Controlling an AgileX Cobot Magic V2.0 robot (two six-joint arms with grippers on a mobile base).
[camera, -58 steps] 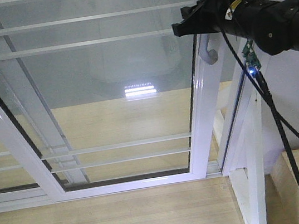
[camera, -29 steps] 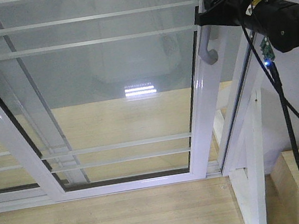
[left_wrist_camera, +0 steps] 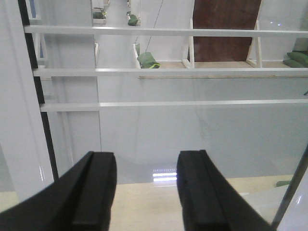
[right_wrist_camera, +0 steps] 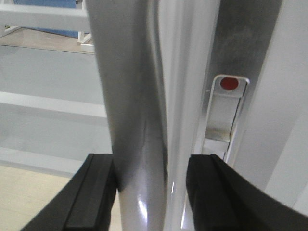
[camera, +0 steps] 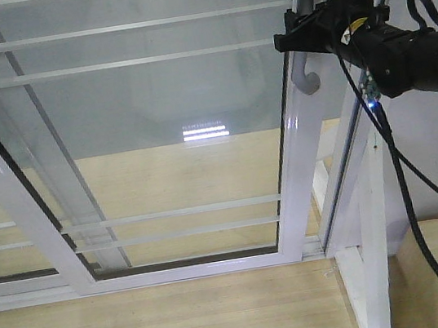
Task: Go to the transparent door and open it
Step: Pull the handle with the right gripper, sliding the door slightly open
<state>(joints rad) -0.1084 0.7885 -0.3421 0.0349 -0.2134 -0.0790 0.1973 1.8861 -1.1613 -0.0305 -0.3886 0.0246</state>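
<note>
light wood floor meets the white door frame, with a pale room beyond the glass. the transparent door stands ahead. its grey handle sits between the parted fingers of the right hand, unclamped. the left hand is open, facing the glass.

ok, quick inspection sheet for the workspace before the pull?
Surface: wood floor, bare.
Job's things: transparent door shut against the right jamb; curved handle on its right stile.
Clutter: nothing seen.
Grippers: right claw straddles the handle, and whether it grips it cannot be told; left claw open, holding nothing, facing the glass.
Cables: black cable hangs from the right arm, beside the frame post.
Surroundings: second glass panel behind, left; latch plate with a red dot.
</note>
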